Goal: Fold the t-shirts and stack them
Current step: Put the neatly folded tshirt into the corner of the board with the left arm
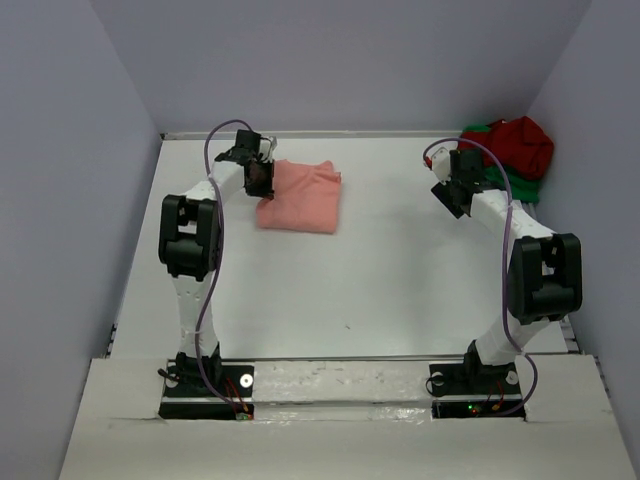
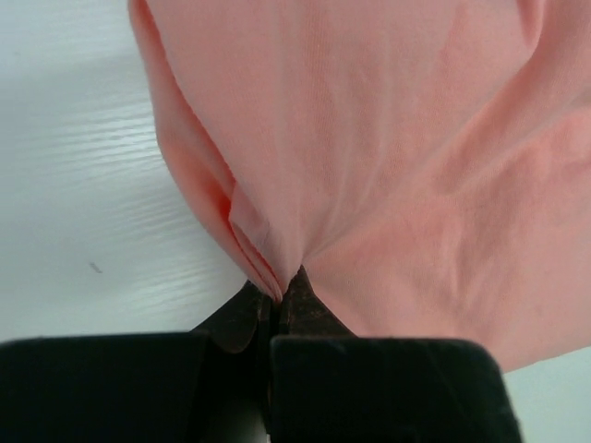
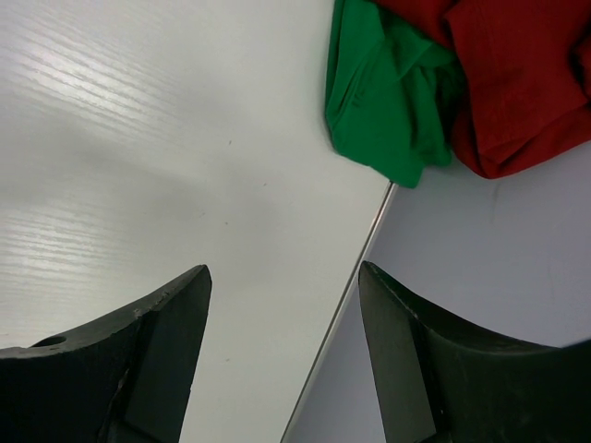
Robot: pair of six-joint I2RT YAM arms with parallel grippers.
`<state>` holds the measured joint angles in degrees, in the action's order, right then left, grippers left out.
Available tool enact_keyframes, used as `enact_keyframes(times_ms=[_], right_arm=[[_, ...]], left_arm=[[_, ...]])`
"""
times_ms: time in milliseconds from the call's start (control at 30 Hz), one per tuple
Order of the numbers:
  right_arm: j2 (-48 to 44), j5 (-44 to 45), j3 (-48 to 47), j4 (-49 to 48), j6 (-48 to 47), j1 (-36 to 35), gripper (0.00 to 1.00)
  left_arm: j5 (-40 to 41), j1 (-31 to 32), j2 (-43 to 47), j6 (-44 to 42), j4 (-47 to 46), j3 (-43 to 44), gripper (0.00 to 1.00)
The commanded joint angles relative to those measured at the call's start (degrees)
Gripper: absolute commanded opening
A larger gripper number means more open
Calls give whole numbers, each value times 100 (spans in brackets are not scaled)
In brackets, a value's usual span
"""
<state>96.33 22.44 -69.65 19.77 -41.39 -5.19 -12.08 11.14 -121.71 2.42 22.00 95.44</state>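
The salmon-pink t-shirt [image 1: 300,197] lies toward the far left of the white table [image 1: 400,290], gathered into a rough rectangle with its far right corner a little ragged. The left gripper [image 2: 277,300] is at the shirt's left edge with its jaws clenched on a pinch of the cloth. In the left wrist view the fabric draws into a tight pucker right at the fingertips [image 2: 305,314] and fans out from there in long, soft creases. A doubled hem runs up the left side of that pucker. Whether the pinched edge is raised off the table or just resting on it is hard to judge from these views.

The other two shirts are well apart from the pink one, heaped together in the far right corner. The dark red t-shirt [image 1: 522,145] sits bunched on top, and the bright green t-shirt [image 3: 383,101] lies crumpled under and beside it, showing at the heap's left and near sides. The heap lies over the table's right edge and against the pale wall [image 1: 600,150].

The right gripper [image 3: 282,277] is over bare table near that heap, touching neither shirt. Its jaws are released, spread wide with nothing between them, and the table's right edge shows through the gap. The green shirt is the nearer of the two to its fingers.
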Motion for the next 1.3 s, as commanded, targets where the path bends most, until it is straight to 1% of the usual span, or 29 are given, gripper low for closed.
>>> enact_keyframes(times_ms=[0,133,233,267,333,367,467,600,667,700,733,800,900,967,1267], right_arm=[[-334,-134,74,27,201,44,71],[-343,-178,223,27,298,44,71],[-370,-231,329,27,377,44,71],[-387,-283,381,27,394,44,71],[-361,-293,443,27,421,44,71],[-344,-301,504,18,456,44,71],[-361,-389,592,18,526,44,73],[-440,-494,698,0,605,44,74],[-475,-538,742,-8,614,44,74],[-510,-547,751,-8,605,44,74],[-528,-582,768,-8,614,44,74],[-563,-582,803,-8,605,44,74],[-624,-600,847,-8,623,44,73],[-651,-591,848,0,632,44,73],[-660,-556,856,62,640,44,74]], left_arm=[[442,-269,-46,-601,278,379,0],[741,-559,-203,-900,542,747,0],[829,-858,-248,-1093,691,906,0],[690,-937,-239,-1294,683,924,0],[803,-1069,-204,-1401,648,985,0],[821,-1287,-221,-1567,683,1090,0],[987,-1535,-309,-1753,788,1477,0],[1558,-1807,-520,-2087,815,1977,0],[1655,-1904,-564,-2271,797,2031,0],[1856,-1992,-564,-2367,614,1997,0],[2006,-2019,-503,-2499,412,1787,0],[2165,-2150,-468,-2771,43,1645,0],[2192,-2256,-651,-2904,120,1837,0],[2358,-2291,-854,-3044,129,2005,0],[2965,-2327,-1302,-3545,-301,2084,0]])
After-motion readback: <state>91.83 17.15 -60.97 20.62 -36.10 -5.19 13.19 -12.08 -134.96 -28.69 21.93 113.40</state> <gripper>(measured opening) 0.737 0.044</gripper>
